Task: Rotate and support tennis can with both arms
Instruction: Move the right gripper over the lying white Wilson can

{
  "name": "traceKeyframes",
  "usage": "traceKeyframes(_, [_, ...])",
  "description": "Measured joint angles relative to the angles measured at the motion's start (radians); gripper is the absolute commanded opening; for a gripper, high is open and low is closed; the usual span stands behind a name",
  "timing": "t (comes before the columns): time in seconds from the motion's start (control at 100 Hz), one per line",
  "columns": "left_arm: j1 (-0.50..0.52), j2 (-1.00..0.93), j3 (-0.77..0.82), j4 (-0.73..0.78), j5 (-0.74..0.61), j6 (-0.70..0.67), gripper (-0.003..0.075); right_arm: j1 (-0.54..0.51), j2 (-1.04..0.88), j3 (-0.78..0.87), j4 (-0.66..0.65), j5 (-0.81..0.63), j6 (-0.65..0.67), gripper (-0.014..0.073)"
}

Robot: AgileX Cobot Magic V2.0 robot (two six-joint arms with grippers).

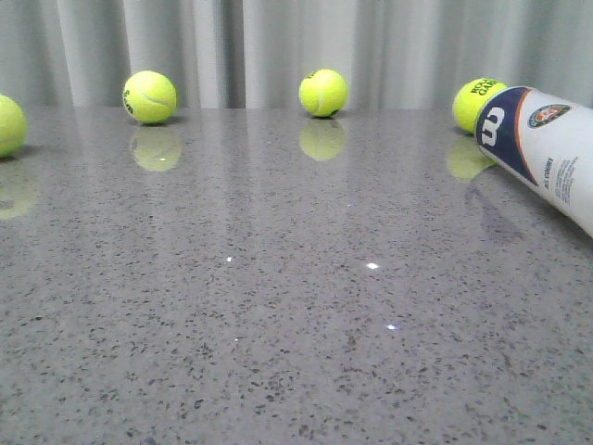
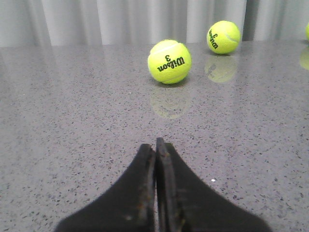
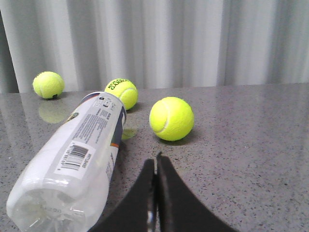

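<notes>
You see a glossy speckled stone-look table (image 1: 278, 352) mirroring fuzzy felt tennis balls (image 1: 323, 93), a smooth plastic tennis can (image 3: 77, 159), and matt black grippers (image 2: 156, 145)

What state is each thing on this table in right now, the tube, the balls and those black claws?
tennis can: lying on its side on the table, untouched.
left gripper: shut, holding nothing.
right gripper: shut, holding nothing, beside the can.
tennis balls: loose on the table, none inside the can as far as shown.
</notes>
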Motion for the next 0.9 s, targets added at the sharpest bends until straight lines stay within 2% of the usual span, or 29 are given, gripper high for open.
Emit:
traceKeyframes(0.59, [0.000,0.000,0.000,0.000,0.000,0.000,-0.0021,0.000,0.000,0.000,0.000,0.002,0.000,-0.0066])
traceKeyframes(0.74, [0.000,0.000,0.000,0.000,0.000,0.000,-0.0021,0.000,0.000,-0.063,0.000,0.067,0.000,-0.0066])
traceKeyframes(0.9, [0.000,0.000,0.000,0.000,0.000,0.000,-0.0021,0.000,0.027,-0.210,0.000,0.198,0.000,-0.0066])
